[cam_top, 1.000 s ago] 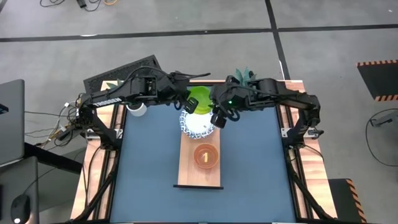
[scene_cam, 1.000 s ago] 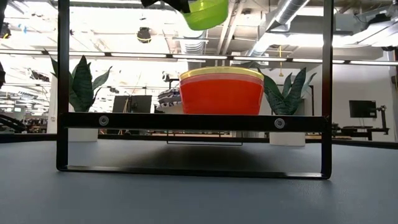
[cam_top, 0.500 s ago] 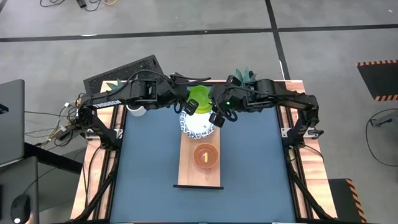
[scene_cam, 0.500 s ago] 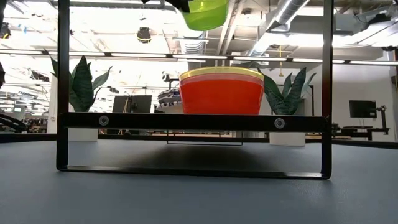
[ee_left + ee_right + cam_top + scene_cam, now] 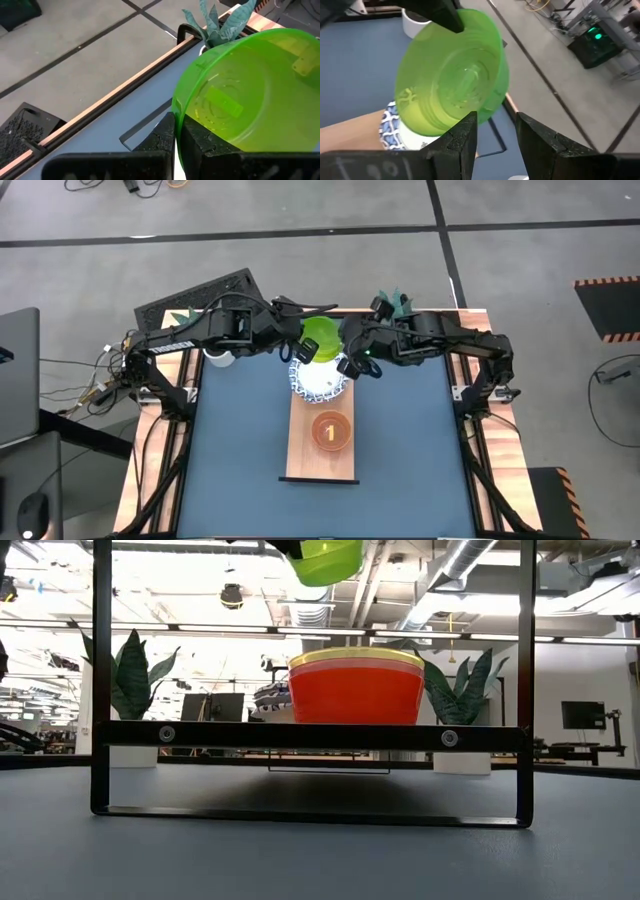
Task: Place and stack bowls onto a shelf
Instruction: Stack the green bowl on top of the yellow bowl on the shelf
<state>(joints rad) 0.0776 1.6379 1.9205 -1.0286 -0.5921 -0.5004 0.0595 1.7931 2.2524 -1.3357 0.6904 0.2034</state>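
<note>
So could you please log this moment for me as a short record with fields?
green bowl: in the air, tilted, above the far end of the shelf
left gripper: shut on the green bowl's rim
right gripper: open, fingers just short of the bowl's rim, not yet clamped
shelf: light-wood plank, running lengthwise down the middle of the blue table
white bowl: blue-patterned rim, on the shelf's far end, under the green bowl
red bowl: on the shelf, nearer the front, a yellow rim showing around its top

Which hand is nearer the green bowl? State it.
Left. The left hand is shut on the green bowl, pinching its rim. The right hand sits just beside it, open, not touching.
</note>
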